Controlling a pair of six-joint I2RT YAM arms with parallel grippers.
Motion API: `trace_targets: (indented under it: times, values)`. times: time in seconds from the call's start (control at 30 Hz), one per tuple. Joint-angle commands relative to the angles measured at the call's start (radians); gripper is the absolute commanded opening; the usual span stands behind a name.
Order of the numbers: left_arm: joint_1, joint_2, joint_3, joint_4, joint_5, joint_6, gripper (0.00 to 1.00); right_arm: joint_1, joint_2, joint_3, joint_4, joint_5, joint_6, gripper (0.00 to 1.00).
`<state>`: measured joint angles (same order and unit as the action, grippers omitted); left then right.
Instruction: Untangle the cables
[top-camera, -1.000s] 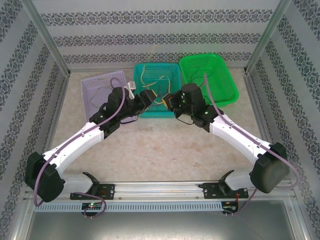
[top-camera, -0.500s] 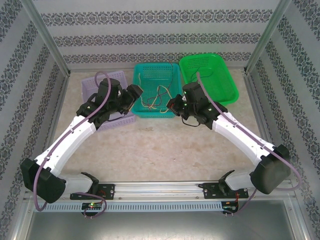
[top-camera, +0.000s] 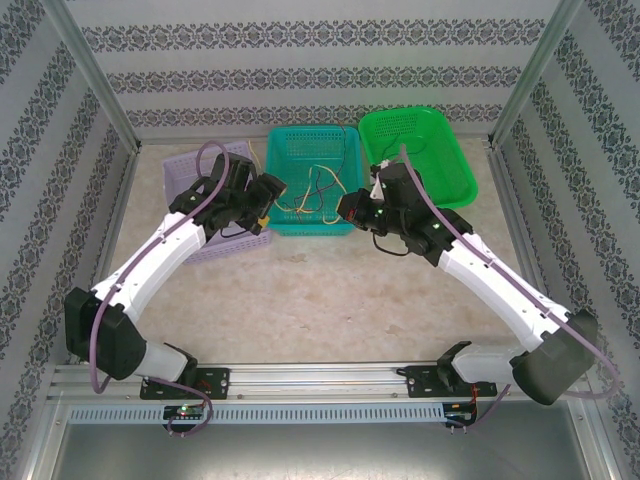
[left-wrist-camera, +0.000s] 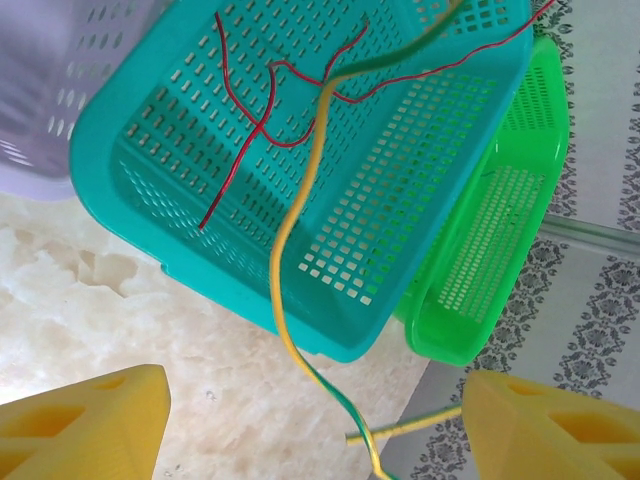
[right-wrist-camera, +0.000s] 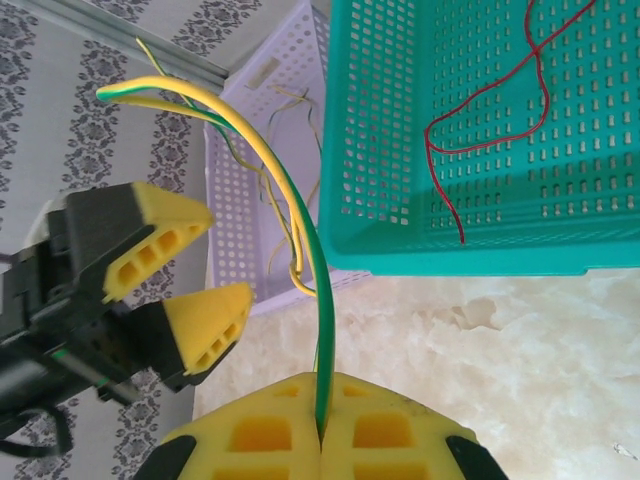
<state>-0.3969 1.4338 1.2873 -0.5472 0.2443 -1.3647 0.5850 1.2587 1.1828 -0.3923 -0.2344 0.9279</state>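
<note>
A green-and-yellow cable (right-wrist-camera: 300, 215) rises from my right gripper (right-wrist-camera: 322, 385), which is shut on it just in front of the teal basket (right-wrist-camera: 380, 140). The same cable (left-wrist-camera: 288, 320) hangs between the spread yellow fingers (left-wrist-camera: 85, 425) of my left gripper (left-wrist-camera: 310, 430), which is open and touching nothing. A thin red cable (left-wrist-camera: 262, 115) lies curled on the teal basket's floor (top-camera: 300, 150). In the top view my left gripper (top-camera: 262, 207) sits at the basket's left front corner and my right gripper (top-camera: 350, 207) at its right front corner.
A purple basket (top-camera: 190, 170) stands left of the teal one under my left arm, with thin yellow strands (right-wrist-camera: 285, 110) at its rim. A green basket (top-camera: 430, 150) stands to the right. Patterned walls close in the back and sides. Bare marble table lies in front (top-camera: 320, 290).
My left gripper has drawn back leftward out of the teal basket to its left front corner. My right gripper has stayed near the right front corner while that arm's elbow swung outward.
</note>
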Motion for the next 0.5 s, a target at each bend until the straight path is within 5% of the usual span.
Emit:
trace_targets:
  times: [0.0, 0.2, 0.3, 0.4, 0.47]
  values:
    - [0.011, 0.037, 0.016, 0.044, 0.044, -0.060, 0.77, 0.007, -0.034, 0.006, 0.035, -0.021, -0.027, 0.00]
    - [0.012, 0.068, -0.001, 0.077, 0.063, -0.101, 0.68, 0.013, -0.040, 0.006, 0.065, -0.023, -0.023, 0.00]
    - [0.012, 0.066, -0.014, 0.096, 0.042, -0.119, 0.48, 0.017, -0.035, 0.012, 0.068, -0.024, -0.024, 0.00]
    - [0.012, 0.052, -0.027, 0.081, 0.019, -0.136, 0.06, 0.019, -0.044, 0.001, 0.078, 0.000, -0.024, 0.00]
    - [0.010, 0.035, -0.044, 0.072, 0.015, -0.142, 0.00, 0.013, -0.062, -0.013, 0.100, 0.040, -0.025, 0.00]
